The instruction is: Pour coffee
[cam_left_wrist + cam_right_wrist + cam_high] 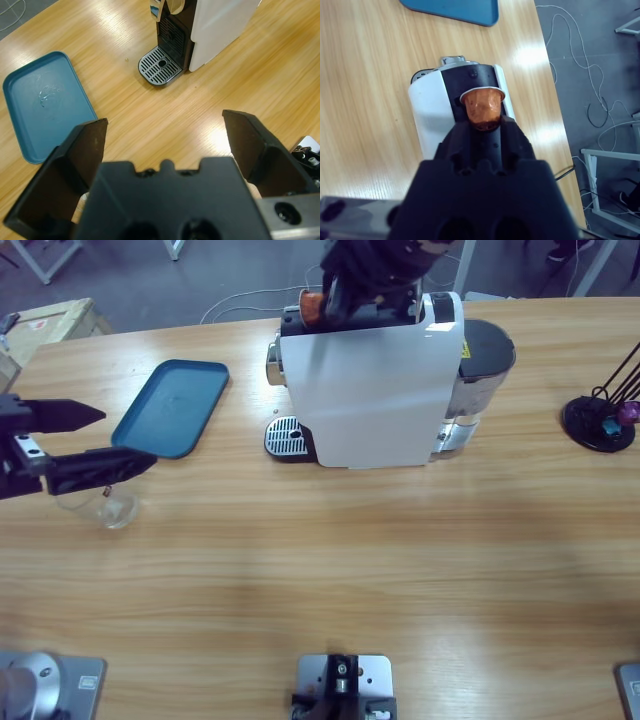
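1. Left claw comes in from the left edge of the table with its two black jaws spread wide and nothing between them
2. Right claw is squeezed tight on an orange-brown capsule, right above the top of the white coffee machine
3. Much of the right arm is cut off at the top of the high view, and it hides part of the machine's top
4. A small clear glass lies on its side on the wooden table, just under and partly behind the lower jaw of the left claw
5. Any coffee in the glass is too hard to make out
6. The glass sits near the blue tray, well apart from the machine's drip grate
7. The left wrist view looks past the open jaws at the tray and the grate; the glass is hidden there
8. A black stand sits at the far right
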`<state>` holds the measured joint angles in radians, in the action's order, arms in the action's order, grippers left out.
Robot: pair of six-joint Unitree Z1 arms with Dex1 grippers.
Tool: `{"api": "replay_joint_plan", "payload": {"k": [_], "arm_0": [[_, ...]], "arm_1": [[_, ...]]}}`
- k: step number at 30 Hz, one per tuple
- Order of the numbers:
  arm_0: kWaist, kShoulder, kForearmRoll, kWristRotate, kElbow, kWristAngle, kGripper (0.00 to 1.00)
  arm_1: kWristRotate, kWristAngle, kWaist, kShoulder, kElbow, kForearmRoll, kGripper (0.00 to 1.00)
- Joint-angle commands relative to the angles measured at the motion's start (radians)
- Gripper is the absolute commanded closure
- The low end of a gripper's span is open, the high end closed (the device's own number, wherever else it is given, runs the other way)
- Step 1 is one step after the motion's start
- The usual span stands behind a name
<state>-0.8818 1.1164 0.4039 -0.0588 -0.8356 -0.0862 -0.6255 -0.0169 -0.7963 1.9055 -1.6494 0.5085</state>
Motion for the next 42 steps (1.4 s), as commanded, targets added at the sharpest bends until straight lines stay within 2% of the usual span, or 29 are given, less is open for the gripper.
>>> {"api": "replay_joint_plan", "payload": {"k": [1,3,4,5,7,8,11,13,15,18,22,25,29,34,42], "arm_0": [[-0.006,-0.002,-0.009,0.010,0.035,0.008,0.003],[-0.006,-0.009,-0.010,0.010,0.032,0.006,0.004],[-0.006,-0.012,-0.010,0.010,0.030,0.005,0.003],[-0.006,-0.013,-0.010,0.010,0.028,0.004,0.004],[-0.006,-0.013,-0.010,0.008,0.024,0.005,0.004],[-0.006,-0.013,-0.010,0.005,0.021,0.007,0.004],[-0.006,-0.023,-0.008,-0.001,0.013,0.010,0.004],[-0.006,-0.036,-0.008,-0.003,0.012,0.011,0.004],[-0.006,-0.049,-0.007,-0.004,0.012,0.011,0.004],[-0.006,-0.059,-0.007,-0.009,0.014,0.013,0.004],[-0.006,-0.064,-0.007,-0.009,0.007,0.014,0.004],[-0.006,-0.062,-0.007,-0.009,0.009,0.014,0.004],[-0.006,-0.052,-0.007,-0.009,0.012,0.013,0.004],[-0.006,-0.044,-0.008,-0.009,0.009,0.013,0.004],[-0.006,-0.046,-0.008,-0.010,0.022,0.014,0.004]], "arm_1": [[0.030,0.042,0.011,-0.018,0.036,-0.033,0.000],[0.055,0.049,0.004,-0.051,0.034,-0.059,0.033],[0.071,0.035,-0.005,-0.069,0.026,-0.065,0.221],[0.098,0.010,-0.023,-0.090,0.020,-0.068,0.501],[0.207,0.012,-0.083,-0.131,0.019,-0.056,0.967],[0.262,0.031,-0.114,-0.155,0.030,-0.043,1.000],[0.456,0.170,-0.205,-0.258,0.178,-0.112,1.000],[0.618,0.218,-0.224,-0.330,0.294,-0.134,1.000],[0.742,0.254,-0.227,-0.410,0.395,-0.142,1.000],[0.974,0.438,-0.226,-0.518,0.515,-0.160,1.000],[1.122,0.553,-0.155,-0.491,0.525,-0.199,1.000],[1.178,0.552,-0.058,-0.387,0.488,-0.313,1.000],[1.223,0.461,-0.009,-0.234,0.377,-0.353,1.000],[1.231,0.407,-0.027,-0.181,0.347,-0.433,1.000],[1.206,0.417,-0.154,-0.139,0.260,-0.443,1.000]]}}
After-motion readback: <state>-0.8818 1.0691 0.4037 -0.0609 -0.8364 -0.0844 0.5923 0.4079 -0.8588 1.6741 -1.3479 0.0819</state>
